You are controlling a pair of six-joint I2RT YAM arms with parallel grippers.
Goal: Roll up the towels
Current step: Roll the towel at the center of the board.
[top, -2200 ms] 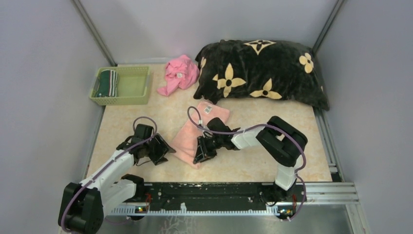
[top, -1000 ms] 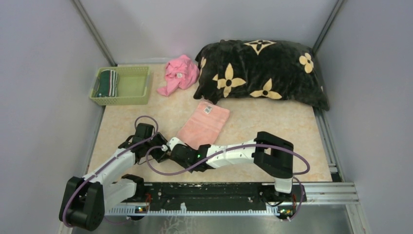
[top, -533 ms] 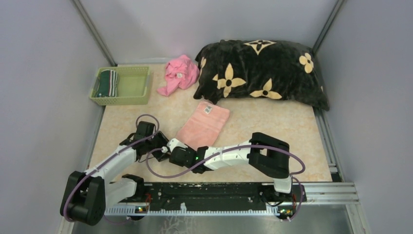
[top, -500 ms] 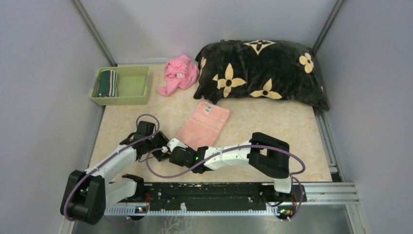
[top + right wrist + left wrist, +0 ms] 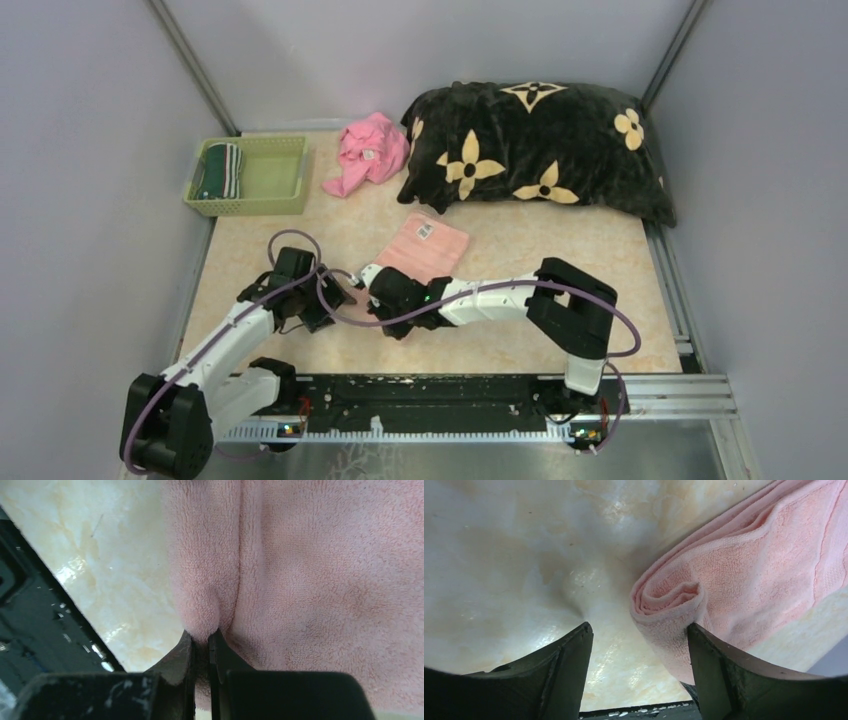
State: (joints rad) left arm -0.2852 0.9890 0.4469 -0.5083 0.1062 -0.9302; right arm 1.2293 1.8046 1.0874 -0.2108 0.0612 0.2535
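The salmon-pink towel point(image 5: 428, 243) lies mid-table, its near end curled into a loose roll point(image 5: 672, 596). My right gripper point(image 5: 388, 293) is shut on a raised fold of this towel point(image 5: 202, 611), the pile squeezed between its fingertips point(image 5: 201, 639). My left gripper point(image 5: 334, 297) stands open at the roll's left end. Its right finger point(image 5: 710, 666) touches the cloth, and bare table shows between the fingers. The green striped towel point(image 5: 220, 170) sits rolled in the green basket point(image 5: 262, 205) at the back left.
A crumpled bright pink cloth point(image 5: 368, 150) lies beside the basket. The big black pillow with tan flowers point(image 5: 535, 145) fills the back right. The black front rail point(image 5: 430, 395) runs along the near edge.
My right gripper closed on the pink towel's near end. The left gripper opened wider and shifted slightly toward the towel.
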